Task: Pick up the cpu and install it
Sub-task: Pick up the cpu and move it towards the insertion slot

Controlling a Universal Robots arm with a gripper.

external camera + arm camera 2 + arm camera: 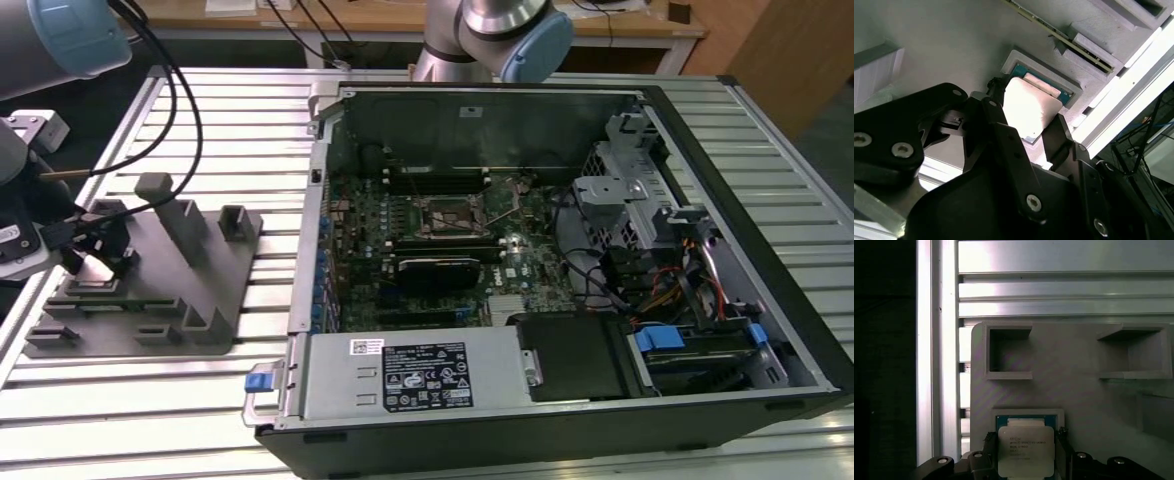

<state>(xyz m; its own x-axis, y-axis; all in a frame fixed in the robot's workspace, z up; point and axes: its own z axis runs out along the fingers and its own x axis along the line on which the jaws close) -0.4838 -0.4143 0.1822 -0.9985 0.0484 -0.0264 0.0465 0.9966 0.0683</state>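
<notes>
One small flat square, the cpu [1026,452], shows a bright silver-white lid over a thin green rim in both wrist views. It sits in a shallow recess of the grey holder [1079,380]. The gripper [1026,440] has its black fingers [1058,131] closed against two opposite edges of the cpu. Farther off, in the exterior view, an open computer case [481,130] lies on the slatted table [254,130].
</notes>
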